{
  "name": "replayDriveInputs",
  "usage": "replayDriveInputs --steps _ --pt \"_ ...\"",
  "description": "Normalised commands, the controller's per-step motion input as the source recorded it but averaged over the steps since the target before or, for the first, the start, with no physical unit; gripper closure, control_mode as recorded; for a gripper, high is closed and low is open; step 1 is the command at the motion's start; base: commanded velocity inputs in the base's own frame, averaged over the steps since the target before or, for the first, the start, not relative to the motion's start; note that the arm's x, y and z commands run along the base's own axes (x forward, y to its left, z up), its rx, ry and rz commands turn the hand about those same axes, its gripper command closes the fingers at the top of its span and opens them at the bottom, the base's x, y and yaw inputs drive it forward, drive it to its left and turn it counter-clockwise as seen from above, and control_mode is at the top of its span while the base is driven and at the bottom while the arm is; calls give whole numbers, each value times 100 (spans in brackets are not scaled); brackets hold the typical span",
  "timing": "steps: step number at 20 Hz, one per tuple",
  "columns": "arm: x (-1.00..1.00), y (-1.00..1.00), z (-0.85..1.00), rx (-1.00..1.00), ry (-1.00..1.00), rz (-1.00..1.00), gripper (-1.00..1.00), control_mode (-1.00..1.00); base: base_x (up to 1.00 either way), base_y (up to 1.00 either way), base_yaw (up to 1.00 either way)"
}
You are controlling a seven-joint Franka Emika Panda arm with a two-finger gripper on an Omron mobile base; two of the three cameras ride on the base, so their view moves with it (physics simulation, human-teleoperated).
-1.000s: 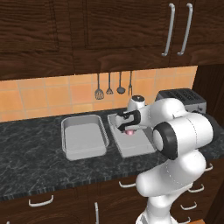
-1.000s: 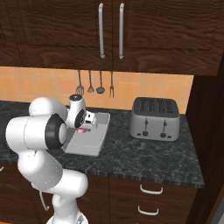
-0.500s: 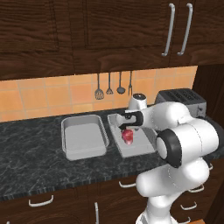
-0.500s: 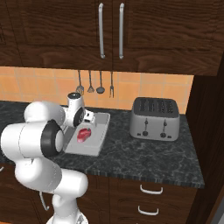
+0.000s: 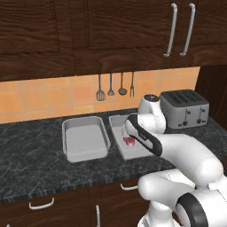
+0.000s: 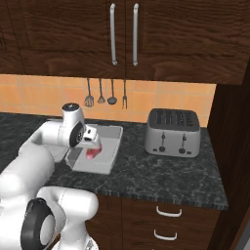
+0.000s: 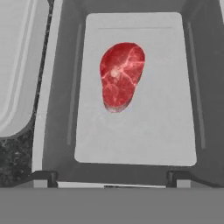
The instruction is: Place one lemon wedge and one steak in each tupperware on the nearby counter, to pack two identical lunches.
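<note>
Here the gripper (image 7: 112, 177), jaws wide and empty, hangs over the right tupperware (image 7: 61, 109) where the steak (image 7: 120, 75) lies flat on its floor; lift straight up, clear of rims.

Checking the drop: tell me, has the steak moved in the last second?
Yes. The steak left the gripper and now lies flat in the tupperware by the toaster.

Marbled counter (image 5: 31, 155), two tupperware (image 5: 85, 141), toaster (image 5: 185, 108)

arm (image 5: 186, 155): glossy white rounded links | joints: dark grey rings | gripper (image 7: 112, 177): small dark finger tips
</note>
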Motion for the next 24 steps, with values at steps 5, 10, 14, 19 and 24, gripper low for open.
replayDriveInputs --steps 5,10,14,19,24 --pt "-100 -15 59 0 4 0 -100 -100 0 0 0" --pt "-100 -29 73 0 3 0 -100 -100 0 0 0" --pt "-83 -28 94 -2 0 0 -100 -100 0 0 0" --pt "-76 -2 100 -5 -1 0 -100 -100 0 0 0" --pt "-99 0 43 0 -13 0 -100 -100 0 0 0"
